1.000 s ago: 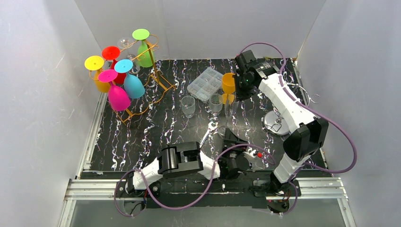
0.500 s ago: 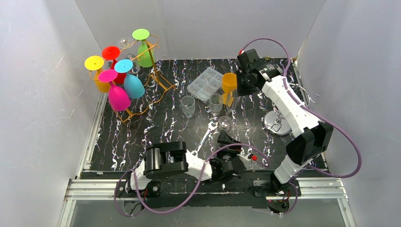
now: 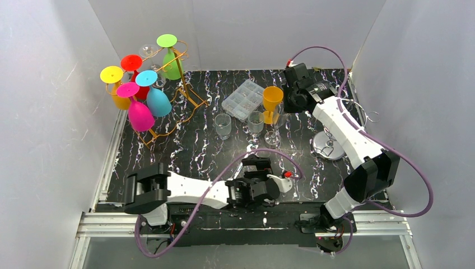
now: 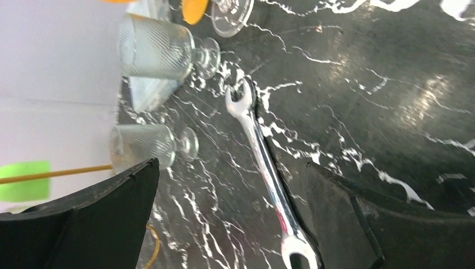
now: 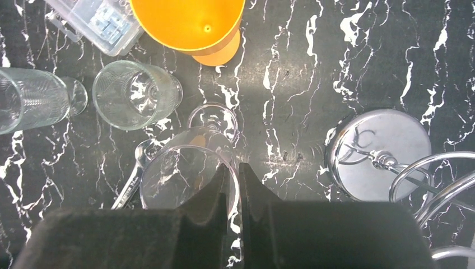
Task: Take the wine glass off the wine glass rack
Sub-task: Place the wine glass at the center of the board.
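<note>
Left gripper (image 4: 232, 168): jaws wide apart, holding nothing, low over the near table, with a wrench (image 4: 268, 174) lying on the table below the gap.

Rear left: gold rack (image 3: 187, 92) hung with coloured glasses; no gripper near it.

Centre: two small clear goblets (image 3: 223, 124), a parts box (image 3: 242, 98) and an orange glass (image 3: 273, 96), upright.

Just right of these: clear wine glass (image 5: 185, 179), bowl up and off any rack, its foot over the table near the wrench's far end.

Right gripper (image 5: 236, 185): fingers drawn together from above, pinching the wall of the wine glass at its rim.

Far right: chrome rack (image 5: 378, 154), base near the wine glass, not touching it.

Judgement: removal looks done; the step in hand is setting the wine glass down. Cannot tell whether its foot is seated yet.

Next move calls for a straight descent until the foot bears. The fingers then part slightly and lift away vertically, clear of the orange glass close behind.
</note>
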You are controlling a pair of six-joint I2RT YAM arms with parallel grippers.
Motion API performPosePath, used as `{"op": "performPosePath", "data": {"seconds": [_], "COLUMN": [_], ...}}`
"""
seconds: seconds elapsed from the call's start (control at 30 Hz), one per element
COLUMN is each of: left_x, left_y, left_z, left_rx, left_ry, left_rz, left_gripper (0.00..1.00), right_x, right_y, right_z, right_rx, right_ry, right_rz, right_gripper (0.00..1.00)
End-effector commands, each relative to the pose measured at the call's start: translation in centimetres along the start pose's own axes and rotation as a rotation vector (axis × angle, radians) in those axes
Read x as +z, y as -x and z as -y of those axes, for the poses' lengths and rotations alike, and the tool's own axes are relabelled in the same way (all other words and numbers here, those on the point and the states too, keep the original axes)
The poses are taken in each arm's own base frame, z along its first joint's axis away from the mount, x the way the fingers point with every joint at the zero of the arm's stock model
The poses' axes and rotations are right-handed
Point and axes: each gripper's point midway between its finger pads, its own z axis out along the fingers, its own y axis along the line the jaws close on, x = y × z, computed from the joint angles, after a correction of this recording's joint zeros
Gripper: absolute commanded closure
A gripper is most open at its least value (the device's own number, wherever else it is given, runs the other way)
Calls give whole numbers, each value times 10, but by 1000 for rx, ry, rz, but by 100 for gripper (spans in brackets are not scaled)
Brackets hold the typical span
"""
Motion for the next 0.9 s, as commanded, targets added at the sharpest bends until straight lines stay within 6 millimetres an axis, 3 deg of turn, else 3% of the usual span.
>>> {"op": "performPosePath", "data": {"seconds": [0.0,0.27,0.57,0.87], "left_x": [-28,-60,-75,-83], "left_y": [-22,-22,-26,-32], "left_z": [0,-32,-83,-122], "left_rx": [-163,-455,-754,-922], "left_ry": [-132,-218,-257,-267], "left_rz": [-42,-47,-78,-93], "left_gripper": [2,2,2,2], "right_x": [-17,-13,1,9], "right_y": [29,28,21,14], "right_z": [6,8,4,3], "right_rx": [14,15,7,-5], "right_ry": [-24,-24,-19,-26], "right_rz": [158,196,169,138], "right_gripper": [99,99,99,86]}}
